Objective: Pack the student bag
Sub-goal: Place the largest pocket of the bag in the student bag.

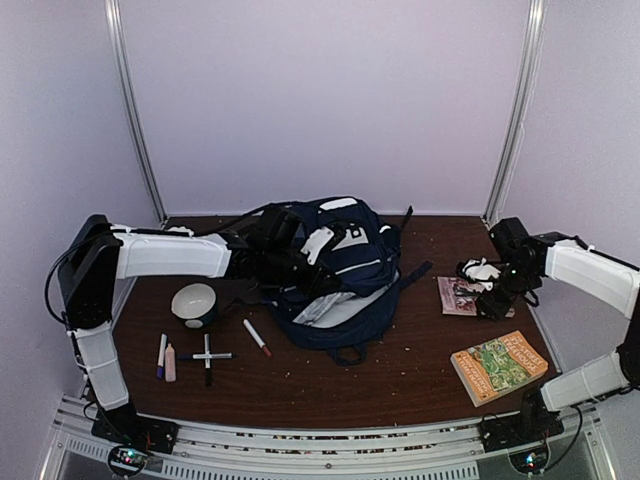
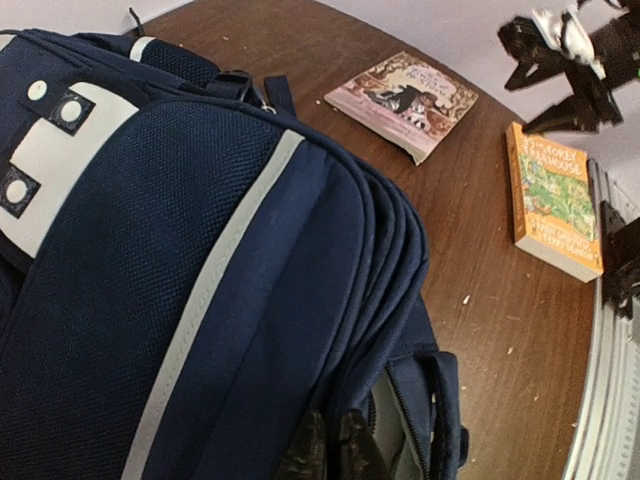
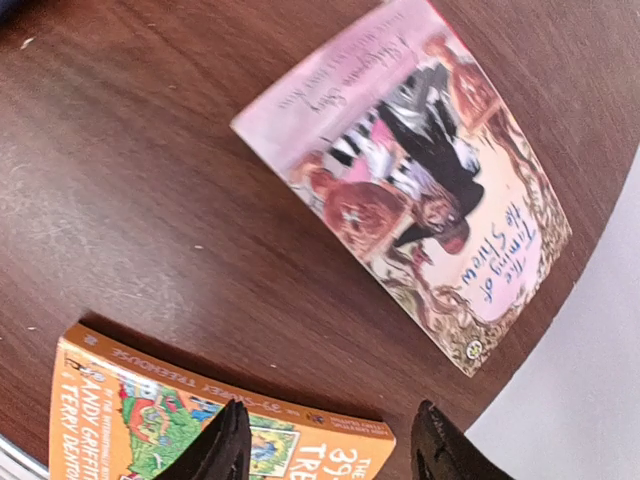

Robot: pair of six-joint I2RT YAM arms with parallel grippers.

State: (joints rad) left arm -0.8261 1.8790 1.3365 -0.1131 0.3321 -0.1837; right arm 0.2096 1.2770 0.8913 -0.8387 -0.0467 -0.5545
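Left claw [image 2: 330, 448] sits nearly closed against the student bag [image 2: 200, 280] opening

The overhead view looks down and forward from above and behind the arm bases [image 1: 135, 430], taking in the whole table [image 1: 400, 385] up to the back wall [image 1: 320, 100]. The left wrist view sits close over the backpack [image 2: 200, 300], facing across to the pink book [image 2: 405, 95] and orange book [image 2: 553, 200] at its upper right. The right wrist view looks down closely on those two books, which all three views share.
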